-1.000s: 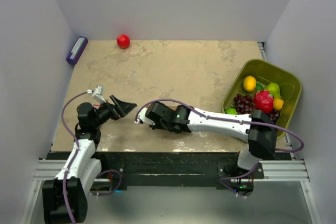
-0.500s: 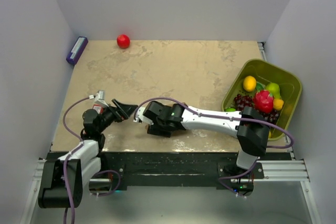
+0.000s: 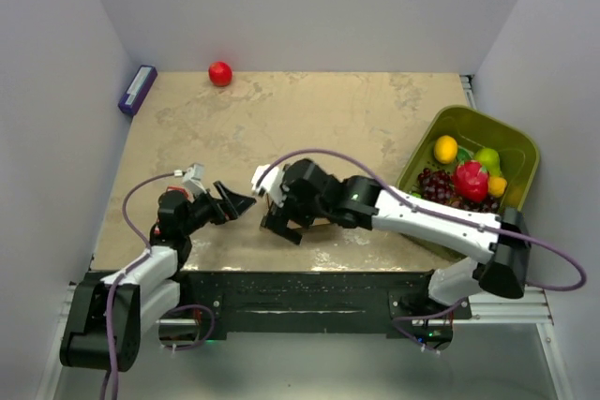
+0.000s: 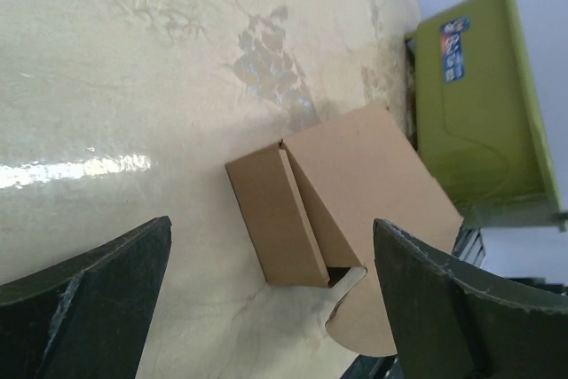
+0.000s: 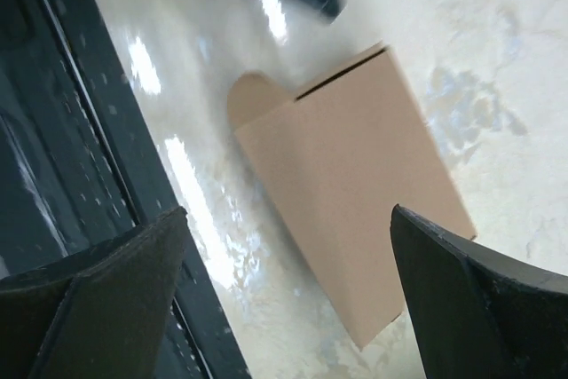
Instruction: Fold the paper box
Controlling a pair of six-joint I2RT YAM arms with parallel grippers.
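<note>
Near the front edge of the counter (image 3: 309,119) lies the paper box (image 4: 355,193), plain brown cardboard, resting flat on a broad face. A rounded tab (image 5: 253,95) sticks out at the end that points toward the left gripper. From the left wrist view a narrow side face of the box shows beside the broad one.

Neither arm has hold of it. The left gripper (image 3: 234,201) is low over the counter just left of the box, its jaws spread wide and aimed at it, with bare counter between fingers and cardboard. The right gripper (image 3: 279,217) hangs over the box with its jaws likewise released and wide apart. From above, the right arm hides most of the box.

At the right edge of the counter sits a green bin (image 3: 469,111) holding fruit (image 3: 464,175). Along the far edge are a red ball (image 3: 220,73) and, in the left corner, a purple box (image 3: 137,89), both well apart from the arms.
</note>
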